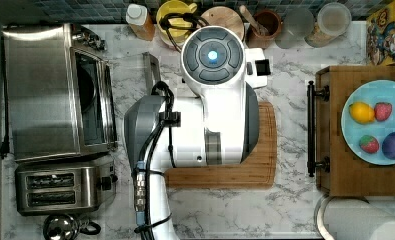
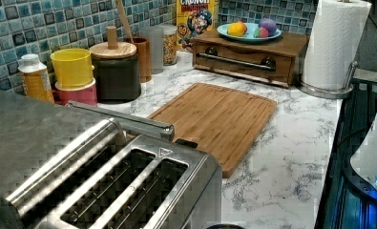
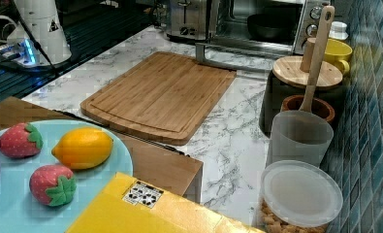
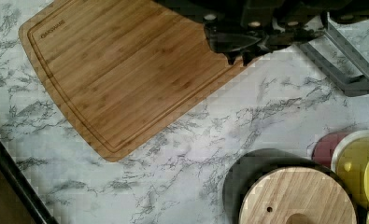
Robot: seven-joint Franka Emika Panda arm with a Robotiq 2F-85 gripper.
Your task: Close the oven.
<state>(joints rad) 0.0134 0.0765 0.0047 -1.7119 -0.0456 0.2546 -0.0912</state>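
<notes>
Oven door down, tool hovering with its fingers together.

Under the tool [image 4: 240,58] lies the edge of the cutting board [image 4: 126,70] on the marble table [image 4: 173,177]; beyond, the oven [image 1: 60,90] sits at the top view's left, its door [image 1: 152,67] dropped open beside the toaster [image 1: 60,190].

White-grey arm [image 1: 210,125], black cables [image 1: 155,145], blue light [image 1: 213,55]
</notes>
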